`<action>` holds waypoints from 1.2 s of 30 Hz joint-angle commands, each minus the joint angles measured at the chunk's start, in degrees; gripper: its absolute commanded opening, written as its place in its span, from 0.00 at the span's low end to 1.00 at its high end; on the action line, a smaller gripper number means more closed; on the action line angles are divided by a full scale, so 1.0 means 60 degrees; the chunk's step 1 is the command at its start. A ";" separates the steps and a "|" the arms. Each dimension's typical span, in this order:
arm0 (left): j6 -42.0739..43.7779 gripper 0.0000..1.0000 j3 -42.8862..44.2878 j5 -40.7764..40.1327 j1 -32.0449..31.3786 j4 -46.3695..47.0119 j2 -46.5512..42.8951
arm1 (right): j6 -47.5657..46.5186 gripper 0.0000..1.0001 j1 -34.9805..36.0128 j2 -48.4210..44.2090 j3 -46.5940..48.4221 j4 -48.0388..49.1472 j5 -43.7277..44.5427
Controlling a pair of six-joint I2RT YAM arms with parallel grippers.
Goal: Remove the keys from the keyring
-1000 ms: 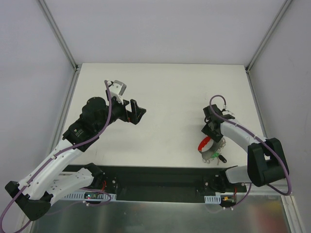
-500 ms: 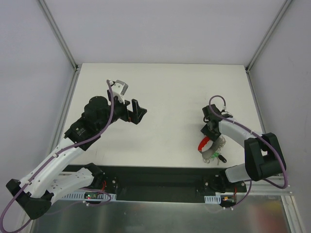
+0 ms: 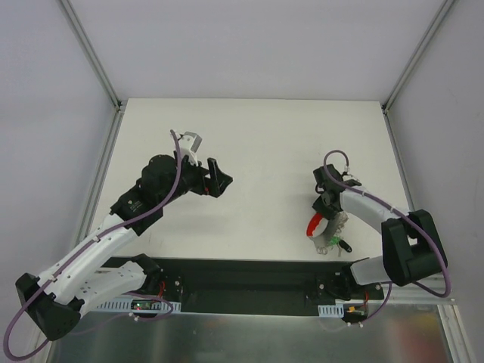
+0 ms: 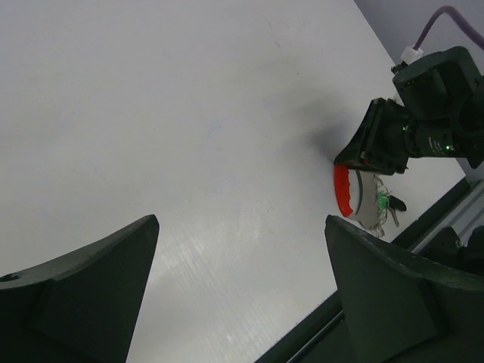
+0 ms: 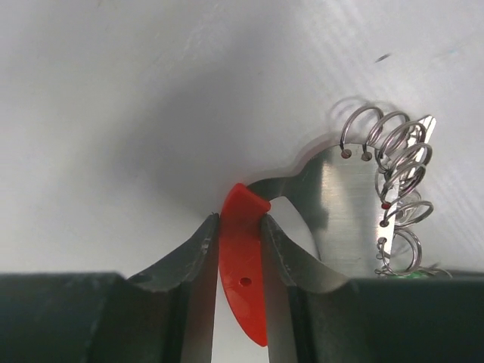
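The red crescent keyring (image 5: 243,287) lies on the white table near the front right, and my right gripper (image 5: 240,221) is shut on its upper end. A flat silver metal plate (image 5: 344,208) hangs from it with several thin wire rings (image 5: 393,162). In the top view the right gripper (image 3: 326,218) sits over the keyring (image 3: 315,225), with the keys (image 3: 331,242) and a black-headed key (image 3: 346,246) just in front of it. My left gripper (image 3: 219,178) is open and empty above the table's left middle. In its wrist view (image 4: 240,223) it faces the keyring (image 4: 343,190) from far off.
The black front rail (image 3: 242,274) runs along the table's near edge just in front of the keys. Grey walls and metal frame posts (image 3: 98,68) enclose the table (image 3: 257,144).
The left arm has shifted a little to the right and nearer, its gripper still open. The right gripper has closed on the keyring, nearly unmoved.
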 commanded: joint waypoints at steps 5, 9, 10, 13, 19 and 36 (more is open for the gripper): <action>-0.2198 0.81 -0.2291 0.1857 -0.0031 0.1652 0.0251 | -0.0060 0.19 0.1094 -0.0838 -0.0258 0.1184 -0.1639; -0.2227 0.81 -0.3023 0.1829 -0.0396 0.3030 0.0791 | 0.0306 0.17 0.1739 -0.0824 -0.0229 0.1609 -0.2050; -0.2256 0.82 -0.3112 0.1814 -0.0615 0.3279 0.0924 | 0.0365 0.17 0.1827 -0.0795 -0.0200 0.1799 -0.2196; -0.2446 0.82 -0.3551 0.1960 -0.1011 0.4465 0.1641 | 0.0628 0.16 0.2091 -0.0648 -0.0083 0.2063 -0.2416; -0.3179 0.82 -0.4021 0.2458 -0.1495 0.6675 0.3442 | 0.0936 0.15 0.2355 -0.0633 0.0049 0.2518 -0.2943; -0.3765 0.74 -0.2161 0.3658 -0.2097 0.9109 0.7633 | 0.0571 0.15 0.2502 -0.1761 -0.0199 0.2270 -0.3208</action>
